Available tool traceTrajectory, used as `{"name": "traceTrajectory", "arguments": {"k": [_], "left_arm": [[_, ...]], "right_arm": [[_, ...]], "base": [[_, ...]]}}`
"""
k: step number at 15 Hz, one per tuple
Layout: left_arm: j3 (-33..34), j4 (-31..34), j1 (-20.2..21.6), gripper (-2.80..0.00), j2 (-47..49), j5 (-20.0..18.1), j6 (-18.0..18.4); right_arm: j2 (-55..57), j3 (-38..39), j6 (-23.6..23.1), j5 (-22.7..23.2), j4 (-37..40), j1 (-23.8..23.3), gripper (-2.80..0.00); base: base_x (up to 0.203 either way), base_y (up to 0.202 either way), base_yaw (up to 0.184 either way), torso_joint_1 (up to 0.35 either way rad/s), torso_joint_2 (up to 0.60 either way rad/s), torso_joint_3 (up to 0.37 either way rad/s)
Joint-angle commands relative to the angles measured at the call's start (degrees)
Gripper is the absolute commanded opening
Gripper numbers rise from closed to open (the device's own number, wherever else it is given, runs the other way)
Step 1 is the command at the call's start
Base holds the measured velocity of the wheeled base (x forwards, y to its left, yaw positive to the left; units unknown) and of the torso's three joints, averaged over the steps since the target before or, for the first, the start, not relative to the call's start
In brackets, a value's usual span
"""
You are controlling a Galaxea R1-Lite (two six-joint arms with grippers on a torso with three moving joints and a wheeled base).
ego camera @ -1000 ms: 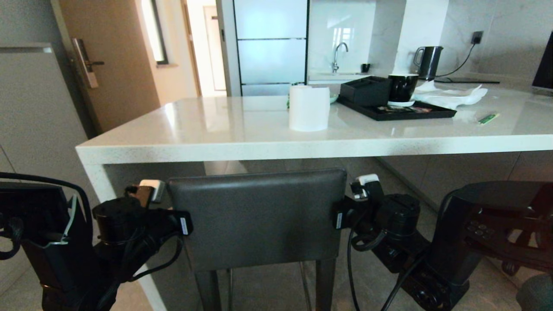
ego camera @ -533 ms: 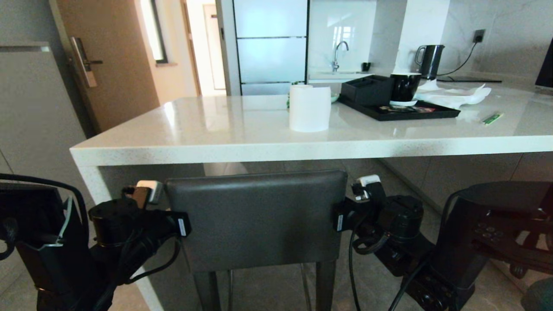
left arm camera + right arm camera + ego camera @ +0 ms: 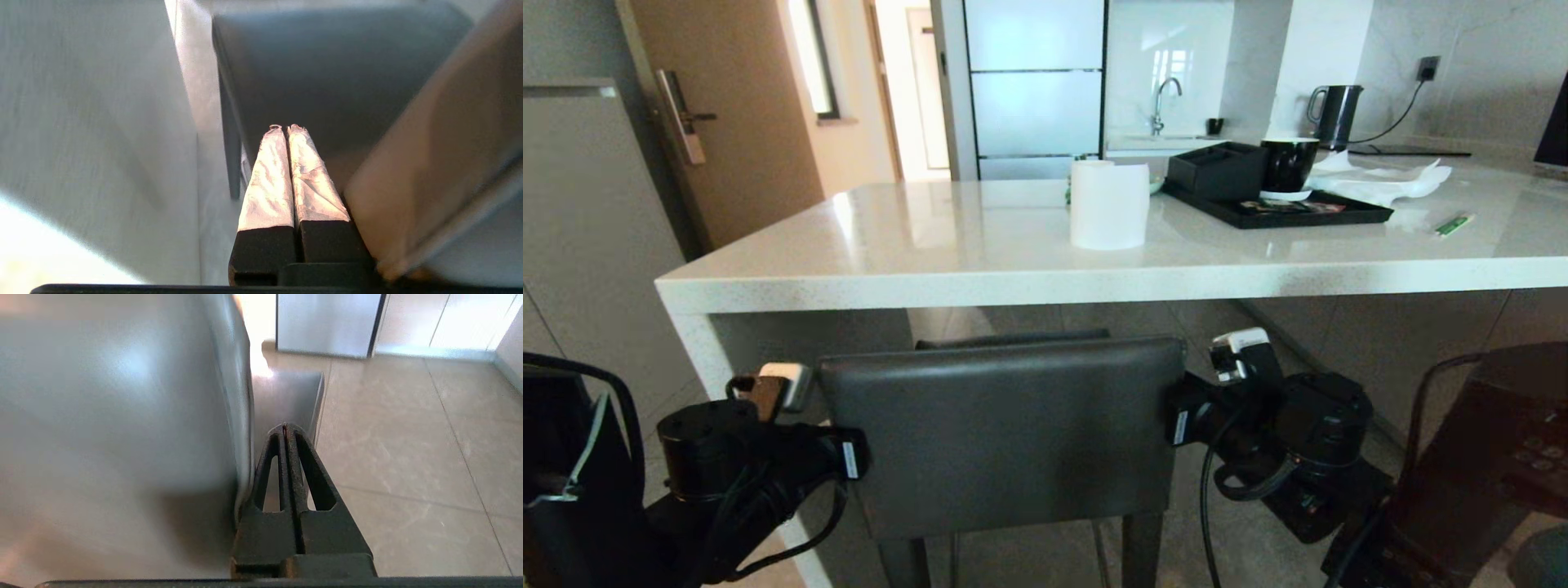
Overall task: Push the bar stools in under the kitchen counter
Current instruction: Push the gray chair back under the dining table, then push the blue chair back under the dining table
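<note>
We stand at the kitchen counter [image 3: 980, 286] with the dark-grey stool [image 3: 1009, 441] straight before us, its square back just below the front edge of the white tabletop and its seat edge showing beyond the back, under the slab. Our left gripper [image 3: 287, 130] sits against the left side of the stool's back with its taped fingers [image 3: 269, 179] pressed together, gripping nothing, and our right gripper [image 3: 284, 426] sits against the right side, its black fingers [image 3: 310, 473] likewise closed on nothing (both pairs lie alongside the back rather than around it). Compared with a second ago, the stool's back lies lower and looks larger in the head view, a strip of seat now shows behind it, and both arms have dropped lower in that view with it, while the tabletop has shifted only slightly. On the tabletop stand a white paper roll [image 3: 1108, 204], a black tray [image 3: 1282, 214] with a black mug [image 3: 1289, 166], and a kettle [image 3: 1333, 113] farther back. The teal stool is not in sight.
</note>
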Motion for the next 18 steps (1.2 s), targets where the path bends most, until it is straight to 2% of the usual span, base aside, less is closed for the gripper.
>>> {"name": "traceTrajectory", "arguments": {"k": [1,3,6,9,12,15,18], "left_arm": [[1.64,-1.11,0.03,-2.8,-4.8,0.54,-0.17],[4.94,-1.11,-0.51,-2.8,-9.52,1.11,-0.08],[10.17,-1.11,-1.41,-2.8,-15.78,4.36,-0.09],[11.12,-0.45,-1.58,-2.8,-25.53,5.22,0.41],[11.26,4.33,-1.64,-2.8,-35.84,5.43,2.98],[10.73,14.48,-1.13,-2.8,-48.72,6.28,5.69],[6.52,34.15,2.22,-2.8,-66.03,6.37,6.18]], "right_arm": [[-4.6,2.53,-0.06,-1.36,0.21,-0.18,-2.8],[-8.37,6.53,0.04,-2.39,0.21,-0.18,-2.8],[-15.54,12.18,0.48,-4.27,0.21,-0.13,-2.8],[-23.41,17.53,0.11,-5.46,0.21,-0.17,-2.8],[-32.56,22.89,-0.66,-6.88,0.21,-1.91,-2.8],[-40.61,26.47,-3.94,-6.7,0.21,-8.89,-2.8],[-48.77,27.76,-6.4,-6.26,1.38,-13.81,-2.8]], "base": [[0.0,0.0,0.0,0.0,0.0,0.0],[0.0,0.0,0.0,0.0,0.0,0.0],[0.0,0.0,0.0,0.0,0.0,0.0],[0.0,0.0,0.0,0.0,0.0,0.0],[0.0,0.0,0.0,0.0,0.0,0.0],[0.0,0.0,0.0,0.0,0.0,0.0],[0.0,0.0,0.0,0.0,0.0,0.0]]}}
